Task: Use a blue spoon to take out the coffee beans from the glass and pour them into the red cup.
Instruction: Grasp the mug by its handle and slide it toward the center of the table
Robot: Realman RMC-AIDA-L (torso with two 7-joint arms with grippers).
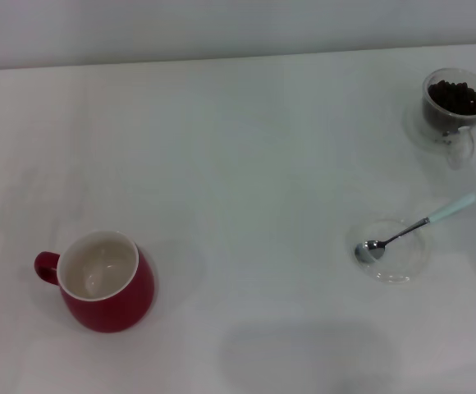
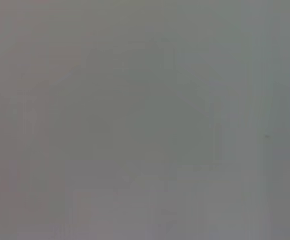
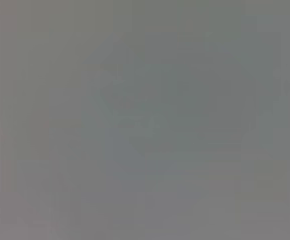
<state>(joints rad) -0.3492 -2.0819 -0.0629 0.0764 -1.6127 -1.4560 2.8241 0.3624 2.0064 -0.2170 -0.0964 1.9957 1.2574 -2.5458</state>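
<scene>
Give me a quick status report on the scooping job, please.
Neither gripper in view. Blue spoon untouched, bowl in the clear dish. Coffee beans all in the glass; red cup empty. Nothing in the way.

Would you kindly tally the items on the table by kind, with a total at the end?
Cups: 2, the red cup and the glass holding the coffee beans
Spoons: 1, the blue spoon
Dishes: 1, the shallow clear dish under the spoon's bowl
Total: 4, counting the beans as one heap inside the glass, not separately
</scene>
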